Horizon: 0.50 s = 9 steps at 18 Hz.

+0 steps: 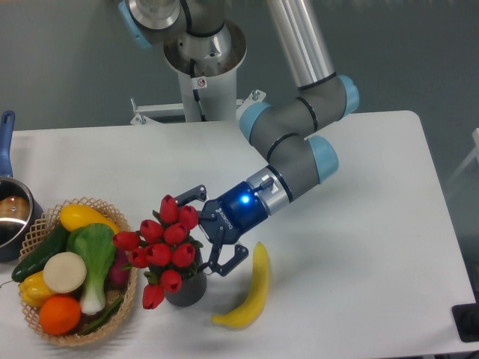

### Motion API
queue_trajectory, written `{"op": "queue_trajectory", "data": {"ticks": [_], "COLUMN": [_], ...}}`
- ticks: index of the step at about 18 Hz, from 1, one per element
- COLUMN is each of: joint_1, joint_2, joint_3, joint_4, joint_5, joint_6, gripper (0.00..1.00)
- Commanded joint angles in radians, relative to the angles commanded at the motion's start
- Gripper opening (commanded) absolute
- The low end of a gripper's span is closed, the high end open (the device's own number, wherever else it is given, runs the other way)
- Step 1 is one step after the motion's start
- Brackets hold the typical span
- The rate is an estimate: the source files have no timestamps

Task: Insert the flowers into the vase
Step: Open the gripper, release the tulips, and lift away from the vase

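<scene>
The flowers (161,243), a bunch of red tulip heads with green leaves, stand with their stems down in the vase (187,290), a small dark grey cylinder near the table's front. The heads spread wider than the vase and hide its mouth. My gripper (199,233) reaches in from the right at the height of the tulip heads. It is open, with one finger above the bunch's right side and the other below it, just over the vase's right rim. I cannot tell whether the fingers touch the flowers.
A yellow banana (248,293) lies just right of the vase. A woven basket (127,293) of vegetables and fruit stands directly left of it. A pot (10,217) with a blue handle is at the left edge. A black object (468,321) is at the table's front right corner.
</scene>
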Motion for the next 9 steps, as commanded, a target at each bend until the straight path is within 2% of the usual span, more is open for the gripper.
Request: {"op": "queue_trajectory", "data": {"ticks": [3, 7, 9], "joint_1": [-0.008, -0.002, 0.009], "joint_2": [0.067, 0.176, 0.235], "joint_3": [-0.012, -0.046, -0.052], "joint_4": [-0.003, -0.005, -0.011], "joint_5": [0.184, 0.256, 0.397], "joint_6": [0.002, -0.006, -0.017], "gripper": [1.00, 1.00, 1.00]}}
